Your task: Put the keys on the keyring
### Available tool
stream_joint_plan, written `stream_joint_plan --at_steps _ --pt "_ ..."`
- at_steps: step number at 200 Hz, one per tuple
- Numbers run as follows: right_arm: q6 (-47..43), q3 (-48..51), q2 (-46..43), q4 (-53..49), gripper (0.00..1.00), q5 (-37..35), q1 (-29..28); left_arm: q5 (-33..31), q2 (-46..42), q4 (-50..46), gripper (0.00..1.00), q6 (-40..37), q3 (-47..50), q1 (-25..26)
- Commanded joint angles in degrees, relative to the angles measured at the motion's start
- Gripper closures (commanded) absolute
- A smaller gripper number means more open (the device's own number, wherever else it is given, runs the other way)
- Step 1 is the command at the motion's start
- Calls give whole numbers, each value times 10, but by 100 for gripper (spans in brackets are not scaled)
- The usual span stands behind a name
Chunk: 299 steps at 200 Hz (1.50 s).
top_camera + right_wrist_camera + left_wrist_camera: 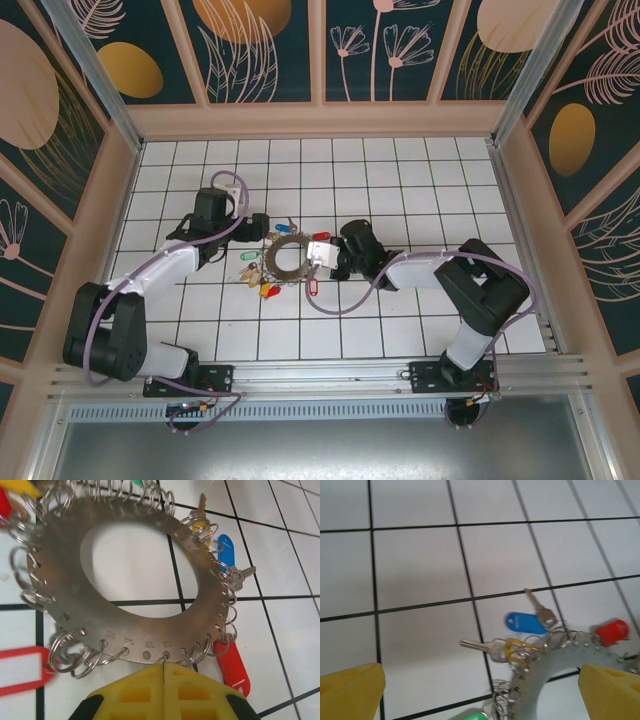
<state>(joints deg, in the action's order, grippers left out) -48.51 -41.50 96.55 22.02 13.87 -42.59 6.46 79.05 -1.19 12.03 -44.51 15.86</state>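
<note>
The keyring (pixel 287 258) is a flat grey metal disc with a wide open centre, lying mid-table with small wire rings round its rim. Keys with blue (pixel 525 622), red (pixel 612 630) and yellow (pixel 512 647) tags hang from those rings. My right gripper (pixel 164 672) is shut at the keyring's (pixel 60 545) near rim, pinching the thin wire ring that passes through the hole marked 12. A red tag (pixel 231 665) lies just right of its fingers. My left gripper (pixel 480 695) stands open over the keyring's (pixel 555 662) far-left edge, nothing between its yellow fingertips (pixel 350 690).
A red-framed clear tag (pixel 20 670) lies on the tiles left of my right fingers, also seen below the keyring as a red tag (pixel 313 287). A green tag (pixel 247 256) lies on the keyring's left. Tiled floor spreads all round, with wooden walls at the edges.
</note>
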Motion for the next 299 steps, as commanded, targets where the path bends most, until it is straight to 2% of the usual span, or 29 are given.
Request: stream_joint_plan --at_steps 1,10,38,48,71,83,103,132,179,225,278,291,299 --pt "88 -24 -28 -78 100 81 3 53 -33 54 1 -27 17 1" --pt "124 -5 -41 -78 100 83 -5 57 -38 54 1 -32 19 1" --pt "257 91 -89 26 100 93 -15 79 -50 69 2 -44 28 1" --pt "286 117 -101 54 100 87 -15 111 -50 86 3 -48 36 1" --pt "315 151 -113 77 100 82 1 233 -46 152 4 -77 74 4" --pt "317 167 -111 89 100 83 7 255 -52 186 4 -93 95 7" --pt "315 188 -109 106 100 81 14 244 -68 225 4 -111 123 7" --pt "309 210 -108 124 99 96 19 227 -62 198 5 -127 116 7" --pt "303 211 -122 104 83 126 23 226 -50 193 6 -123 116 7" --pt "294 151 -119 1 72 172 31 213 -55 178 6 -135 115 7" --pt "246 116 -181 -61 65 142 22 211 -57 177 6 -137 117 7" --pt "242 119 -173 -45 65 93 -6 211 -58 179 6 -138 118 7" --pt "241 125 -164 -23 65 36 -32 211 -58 180 6 -139 119 7"
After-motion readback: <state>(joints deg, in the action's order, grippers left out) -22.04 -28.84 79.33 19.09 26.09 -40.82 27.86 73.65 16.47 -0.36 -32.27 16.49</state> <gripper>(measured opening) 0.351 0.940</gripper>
